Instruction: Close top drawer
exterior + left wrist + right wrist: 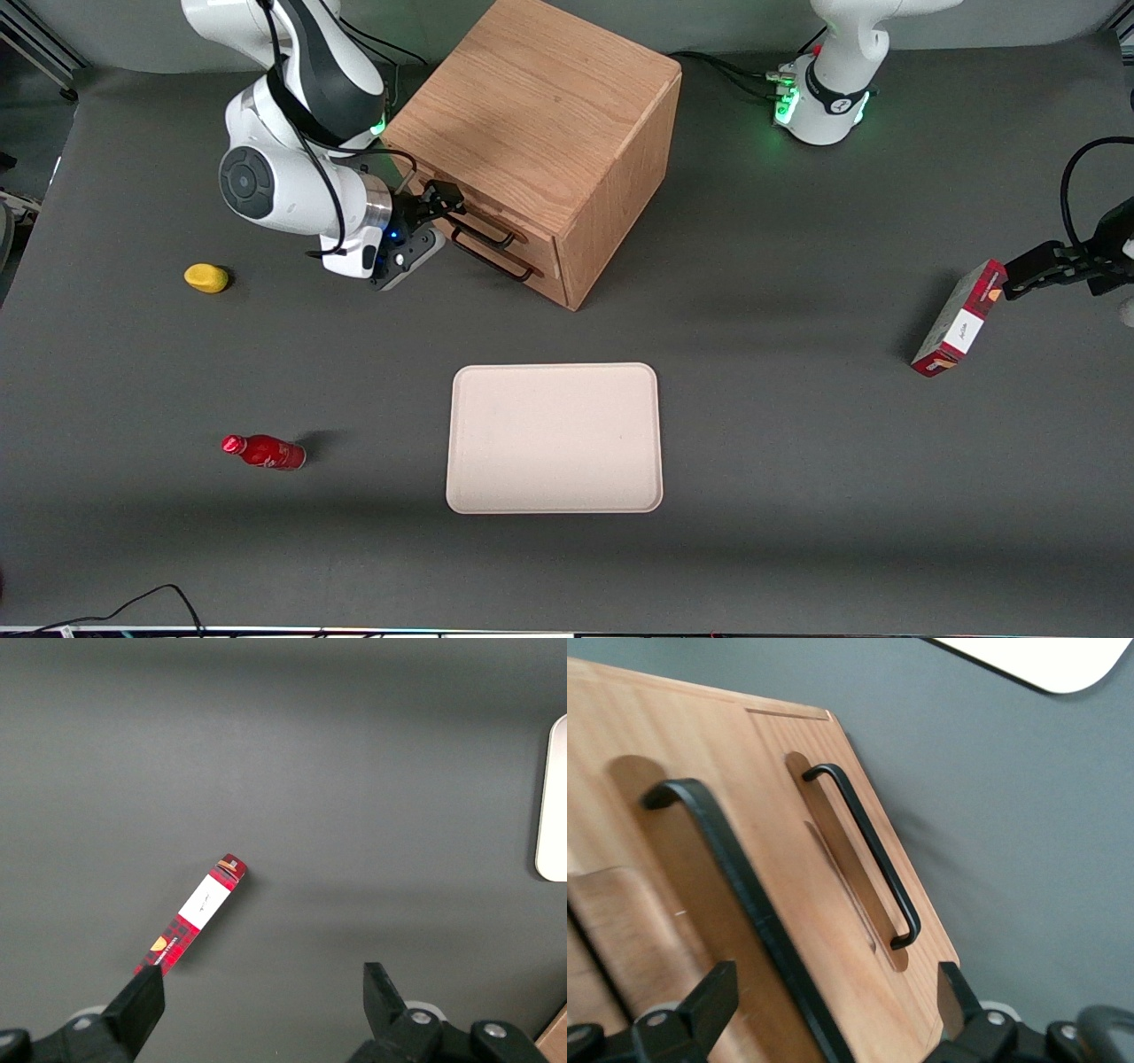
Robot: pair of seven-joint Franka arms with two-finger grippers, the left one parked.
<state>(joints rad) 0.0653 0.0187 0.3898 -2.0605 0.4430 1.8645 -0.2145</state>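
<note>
The light oak cabinet (532, 115) stands at the back of the table. Its top drawer (496, 221) shows just under the cabinet's top edge, with a thin black bar handle (485, 230). My right gripper (443, 199) is in front of that drawer, at the handle's end. In the right wrist view the drawer fronts fill much of the frame. The gripper (833, 979) is open, and its fingers (700, 1001) straddle the top handle (735, 877) without gripping it. The lower drawer's handle (868, 859) lies beside it. The top drawer is closed.
A beige tray (554, 439) lies nearer the front camera than the cabinet. A yellow object (205, 277) and a red bottle (264, 452) lie toward the working arm's end. A red box (961, 319) stands at the parked arm's end, also in the left wrist view (190, 926).
</note>
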